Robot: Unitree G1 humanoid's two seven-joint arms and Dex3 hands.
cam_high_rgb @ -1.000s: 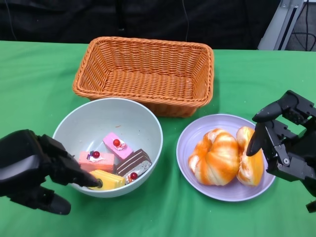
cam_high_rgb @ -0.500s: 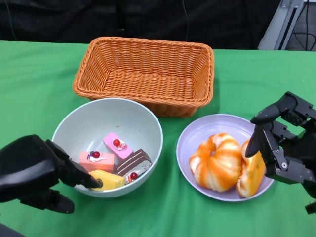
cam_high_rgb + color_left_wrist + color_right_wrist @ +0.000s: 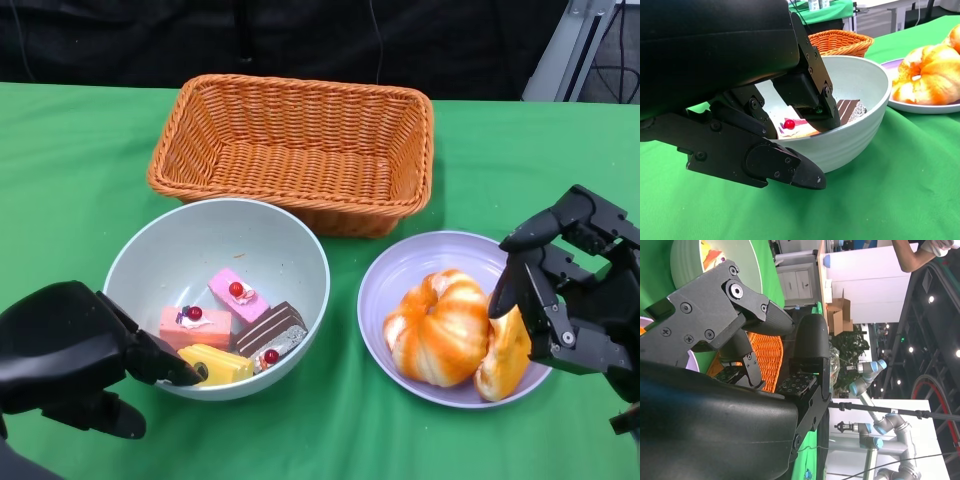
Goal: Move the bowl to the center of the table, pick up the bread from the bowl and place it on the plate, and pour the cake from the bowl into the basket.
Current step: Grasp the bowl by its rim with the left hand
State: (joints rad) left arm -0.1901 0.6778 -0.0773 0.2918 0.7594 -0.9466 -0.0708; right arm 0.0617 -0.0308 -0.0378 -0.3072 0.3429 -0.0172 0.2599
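Two bread pieces plated; left robot hand straddles bowl rim at 7 o'clock, right robot hand mostly closed, holding nothing. Your next move: grip, lift, tip cakes into basket at 12.

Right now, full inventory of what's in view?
basket: one, orange wicker, back centre of the table, nothing in it.
bowl: one, pale grey-green, front left, just in front of the basket.
cake pieces: four in the bowl; pink, salmon, brown, yellow.
plate: one, lavender, front right.
bread: two orange-and-white pieces on the plate.
table: green cloth.
person: one arm, background of the right wrist view.
left hand: black, straddles the bowl's near rim.
right hand: black, fingers mostly closed, at the smaller bread piece.
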